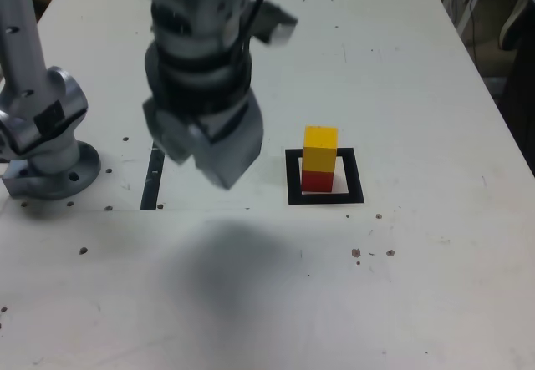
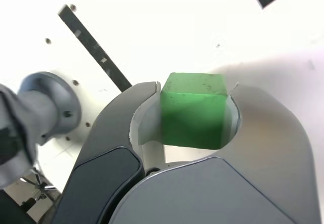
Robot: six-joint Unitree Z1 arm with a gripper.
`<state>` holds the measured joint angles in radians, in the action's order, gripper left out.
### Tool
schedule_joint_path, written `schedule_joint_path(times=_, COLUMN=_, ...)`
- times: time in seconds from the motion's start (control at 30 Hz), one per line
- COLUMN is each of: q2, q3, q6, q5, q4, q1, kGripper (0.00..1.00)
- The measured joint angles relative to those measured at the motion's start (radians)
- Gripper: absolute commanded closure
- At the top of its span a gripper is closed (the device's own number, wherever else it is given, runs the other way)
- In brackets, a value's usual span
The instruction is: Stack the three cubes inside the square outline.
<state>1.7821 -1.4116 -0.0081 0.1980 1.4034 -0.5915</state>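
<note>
Exterior view, left to right: arm base [image 1: 46, 149], black strip [image 1: 154, 178], then the gripper [image 1: 209, 149] aloft, jaws clamped on the green cube [image 2: 193, 110] across opposite flat faces. It looks light, rigid and matte, unlikely to slip. At right, the yellow cube [image 1: 320, 149] sits on the red cube [image 1: 317, 180] inside the square outline [image 1: 325, 196]. The table [image 1: 418, 94] between is bare.

Light is bright and even. The table [image 1: 401, 303] is nearly blown out white in the wrist view. The gripper [image 1: 209, 149] is motion-blurred in the exterior view, a soft diffuse shadow [image 1: 221, 266] beneath it.
</note>
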Motion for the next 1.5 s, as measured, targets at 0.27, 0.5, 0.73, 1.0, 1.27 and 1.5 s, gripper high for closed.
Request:
schedule_joint_path(times=0.27, q2=0.021, q3=-0.258, q6=0.107, q5=-0.028, q4=0.127, q1=0.196, kGripper=0.9)
schedule_joint_path(times=0.5, q2=0.087, q3=-0.378, q6=0.111, q5=-0.093, q4=0.159, q1=0.371, kGripper=0.91)
schedule_joint_path(times=0.73, q2=0.133, q3=-0.397, q6=0.019, q5=-0.123, q4=0.155, q1=0.463, kGripper=0.91)
schedule_joint_path(times=1.0, q2=0.159, q3=-0.389, q6=-0.056, q5=-0.095, q4=0.144, q1=0.426, kGripper=0.91)
schedule_joint_path(times=1.27, q2=0.193, q3=-0.405, q6=-0.085, q5=-0.099, q4=0.12, q1=0.376, kGripper=0.91)
schedule_joint_path(times=1.5, q2=0.228, q3=-0.406, q6=-0.087, q5=-0.092, q4=0.104, q1=0.364, kGripper=0.91)
